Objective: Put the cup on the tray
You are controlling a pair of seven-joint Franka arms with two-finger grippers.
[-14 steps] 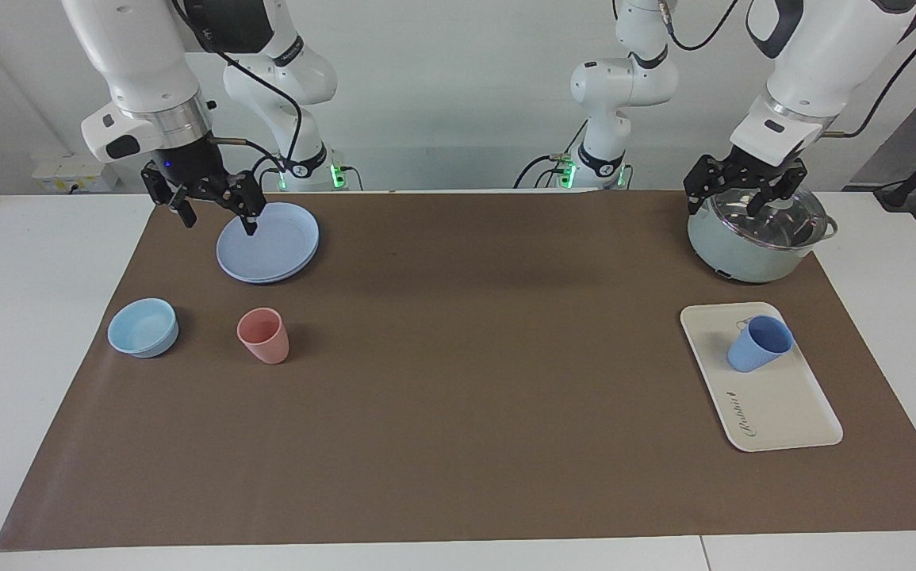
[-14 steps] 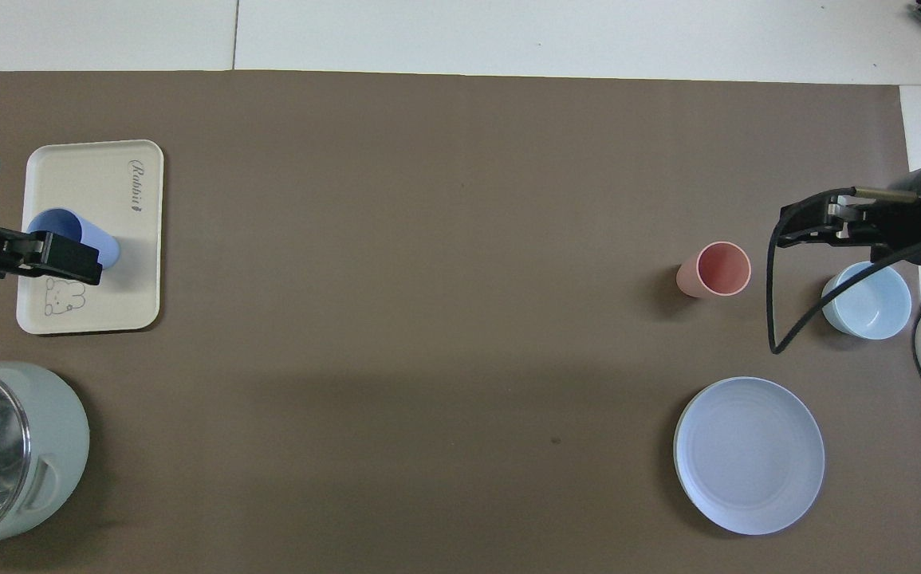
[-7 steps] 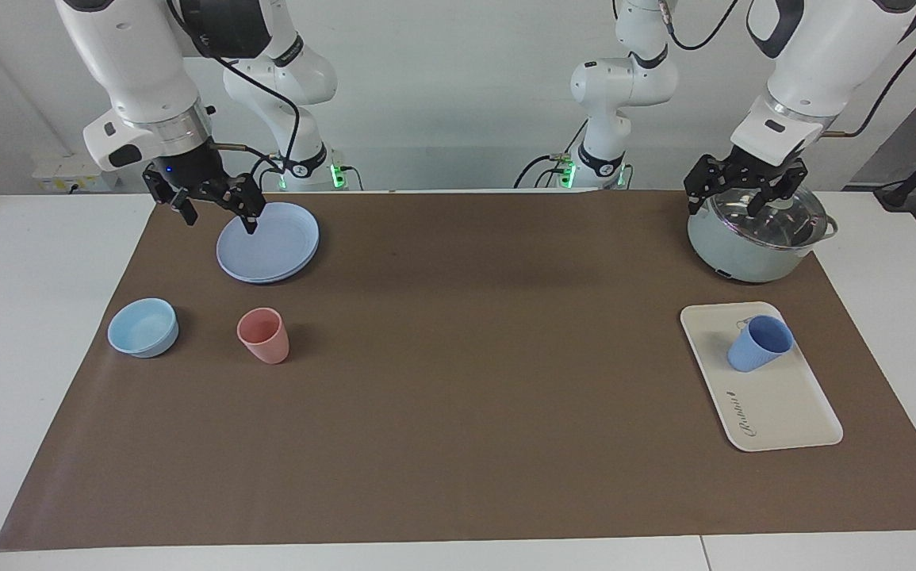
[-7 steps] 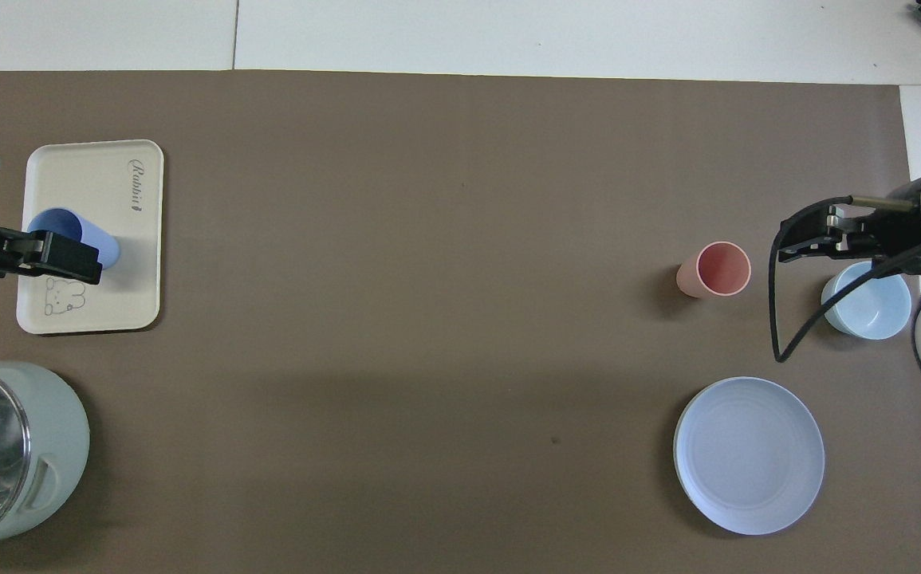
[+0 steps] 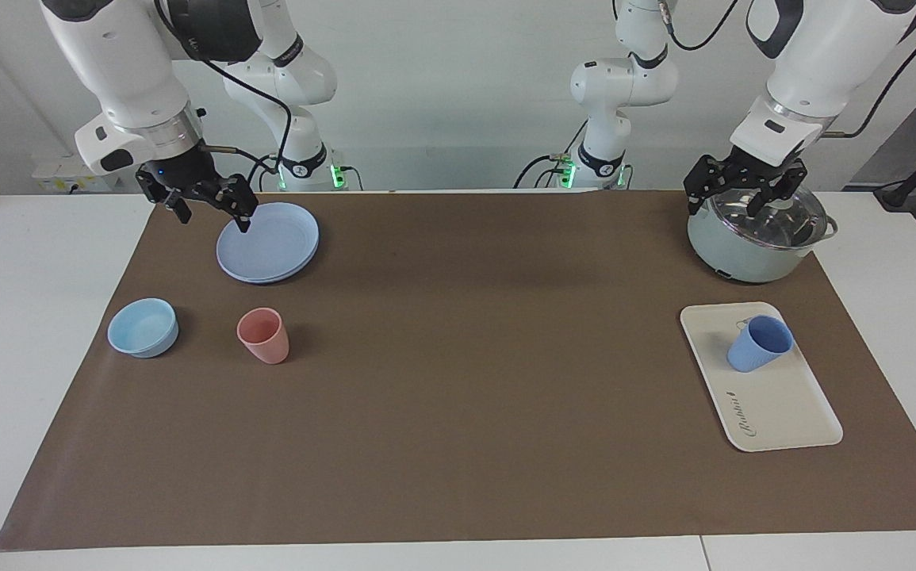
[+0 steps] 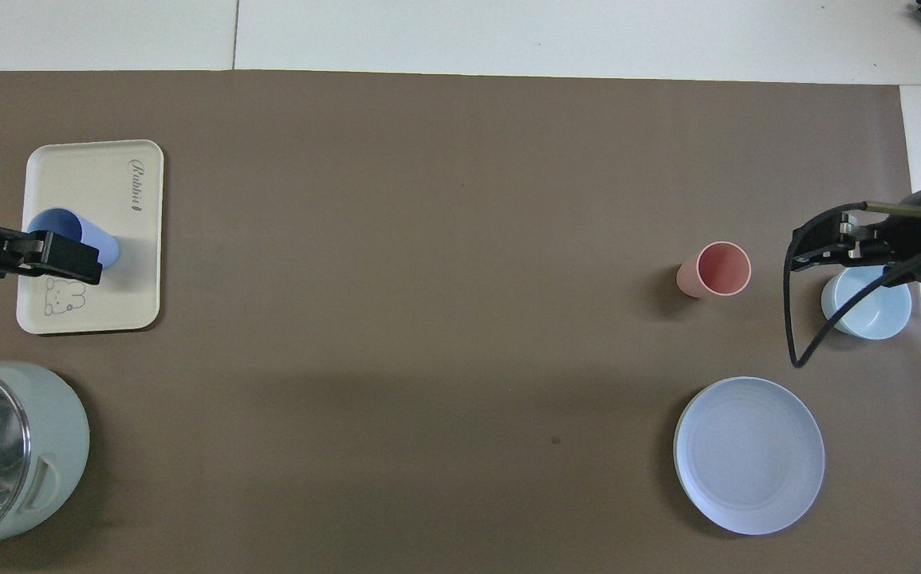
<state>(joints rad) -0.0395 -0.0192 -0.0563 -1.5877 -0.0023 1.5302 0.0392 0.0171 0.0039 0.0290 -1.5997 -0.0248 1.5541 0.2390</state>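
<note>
**Blue cup stands on the tray; both grippers empty and raised**

The cup [image 5: 759, 343] stands on the tray [image 5: 783, 412], in the half nearer the robots, mouth up; it looks tilted in the facing view, though that may be only the camera's slant. The tray lies near the bench edge at the left arm's end, with the pot [image 5: 751, 238] just nearer the robots.

The cup looks like light, stiff plastic. Its fine ribs should give the fingers some bite, but the taper could let it slide downward, so a hold across the upper wall below the rim seems safest. Being light, it would tip easily if nudged.

The left gripper [image 5: 743, 194] hangs near the tray, fingers spread, holding nothing. The right gripper [image 5: 208, 208] waits near the pink cup, fingers spread and empty.

The tray's half farther from the robots is bare. The pink cup [image 5: 264, 336] and bowl [image 5: 142, 327] sit well apart, toward the right arm's end.
</note>
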